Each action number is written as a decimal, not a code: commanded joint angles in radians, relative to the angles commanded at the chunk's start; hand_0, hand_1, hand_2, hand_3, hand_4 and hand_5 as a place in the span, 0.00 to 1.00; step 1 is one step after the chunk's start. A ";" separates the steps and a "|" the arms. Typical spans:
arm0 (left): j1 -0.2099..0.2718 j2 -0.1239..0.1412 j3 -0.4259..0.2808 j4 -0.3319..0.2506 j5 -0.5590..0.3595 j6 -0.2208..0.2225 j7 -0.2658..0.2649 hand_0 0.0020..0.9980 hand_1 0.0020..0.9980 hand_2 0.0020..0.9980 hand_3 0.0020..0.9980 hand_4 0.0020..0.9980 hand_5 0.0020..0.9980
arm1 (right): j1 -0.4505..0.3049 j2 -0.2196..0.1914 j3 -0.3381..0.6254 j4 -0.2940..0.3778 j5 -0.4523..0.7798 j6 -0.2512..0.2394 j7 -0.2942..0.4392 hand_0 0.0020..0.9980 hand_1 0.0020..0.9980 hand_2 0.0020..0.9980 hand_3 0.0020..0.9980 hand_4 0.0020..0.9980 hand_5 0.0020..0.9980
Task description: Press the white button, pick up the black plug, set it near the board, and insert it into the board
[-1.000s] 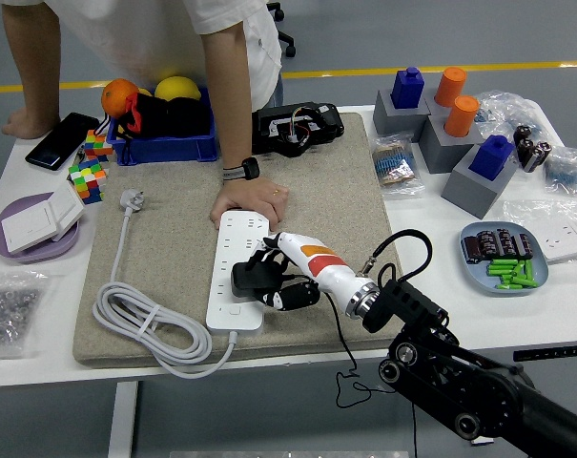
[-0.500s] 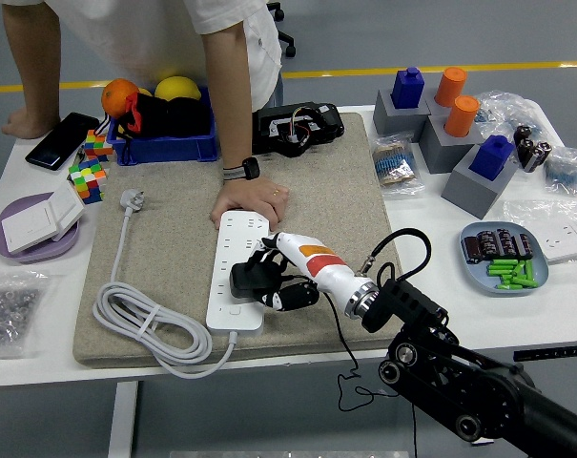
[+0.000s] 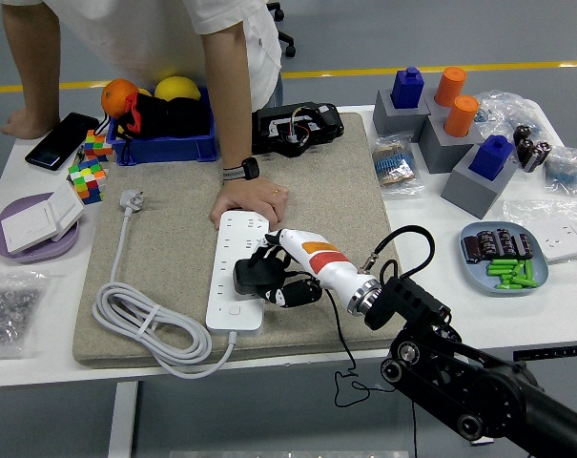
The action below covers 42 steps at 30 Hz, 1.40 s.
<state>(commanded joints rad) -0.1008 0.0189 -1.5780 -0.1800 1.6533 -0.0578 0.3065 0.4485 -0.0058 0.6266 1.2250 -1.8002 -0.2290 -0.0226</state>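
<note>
A white power strip [image 3: 238,250] lies lengthwise on the beige mat [image 3: 174,248], its white cable [image 3: 145,324] coiled to the left. My right hand [image 3: 274,277], white with an orange patch, is shut on the black plug [image 3: 253,275], which sits over the strip's near half. Whether the plug's pins are in a socket is hidden by the plug body. A person's hand [image 3: 250,200] presses flat on the strip's far end. The strip's button [image 3: 233,309] shows near its near end. My left arm is out of view.
A blue bin [image 3: 164,143] with fruit and a black device [image 3: 298,127] stand at the mat's far edge. Cube puzzles [image 3: 88,176], a phone [image 3: 61,139] and a purple plate [image 3: 35,243] sit left. Grey blocks [image 3: 450,134] and a plate of parts [image 3: 504,258] sit right.
My right hand with the plug has stayed in place over the strip. The person's hand has stayed on the strip's far end.
</note>
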 joint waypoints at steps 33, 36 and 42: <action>-0.003 0.005 0.008 0.000 -0.001 -0.003 0.007 0.65 0.64 0.63 0.67 0.52 0.10 | 0.002 0.006 -0.013 -0.005 -0.035 -0.010 0.001 0.42 0.46 0.50 0.53 0.82 0.00; -0.004 0.005 0.008 0.000 -0.001 -0.003 0.007 0.65 0.64 0.63 0.67 0.52 0.10 | 0.005 0.006 -0.008 -0.007 -0.037 -0.010 0.002 0.42 0.46 0.50 0.53 0.82 0.00; -0.005 0.005 0.008 0.000 0.002 -0.004 0.007 0.65 0.64 0.63 0.67 0.52 0.10 | 0.007 0.002 -0.004 -0.008 -0.037 -0.006 0.001 0.42 0.46 0.50 0.52 0.82 0.00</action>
<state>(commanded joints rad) -0.1054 0.0241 -1.5698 -0.1800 1.6557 -0.0615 0.3132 0.4553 -0.0037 0.6223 1.2166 -1.8370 -0.2347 -0.0217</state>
